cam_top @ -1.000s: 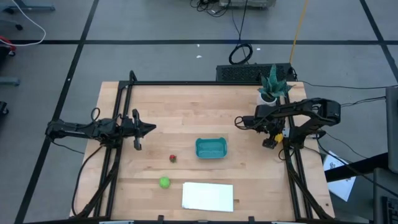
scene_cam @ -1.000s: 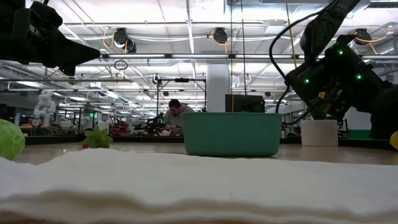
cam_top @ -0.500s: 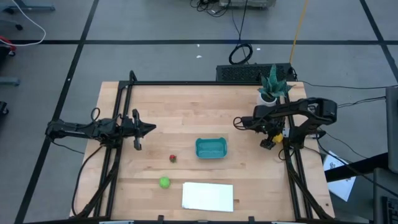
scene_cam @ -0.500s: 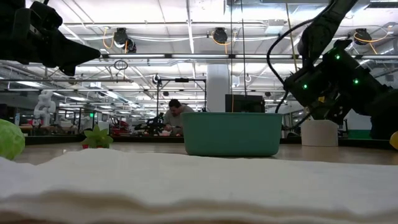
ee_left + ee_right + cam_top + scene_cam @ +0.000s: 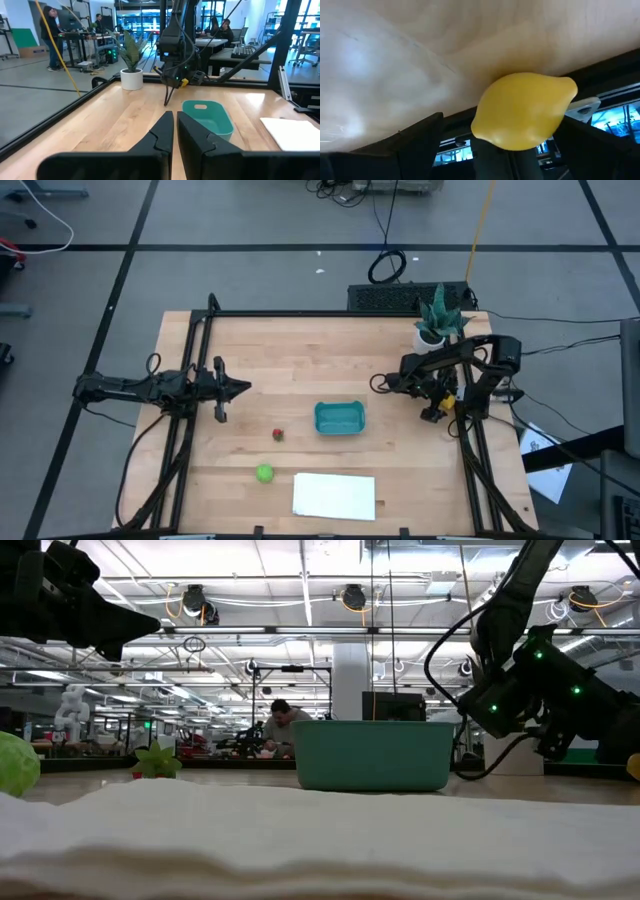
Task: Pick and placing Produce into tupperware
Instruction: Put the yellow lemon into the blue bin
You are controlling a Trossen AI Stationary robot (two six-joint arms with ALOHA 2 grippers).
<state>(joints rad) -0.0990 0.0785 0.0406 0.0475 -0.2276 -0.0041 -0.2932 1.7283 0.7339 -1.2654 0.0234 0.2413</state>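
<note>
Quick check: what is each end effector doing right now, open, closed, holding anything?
Left end effector: closed, empty, waiting at the table's left side.
Right end effector: open around the lemon, near the table's right edge.

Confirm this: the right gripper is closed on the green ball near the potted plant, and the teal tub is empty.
Wrong fruit. The right gripper is open around the yellow lemon, as the right wrist view shows; the green ball lies on the table in the high view. The teal tub is empty.

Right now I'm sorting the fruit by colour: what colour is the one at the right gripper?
Yellow lemon, clearest in the right wrist view.
</note>
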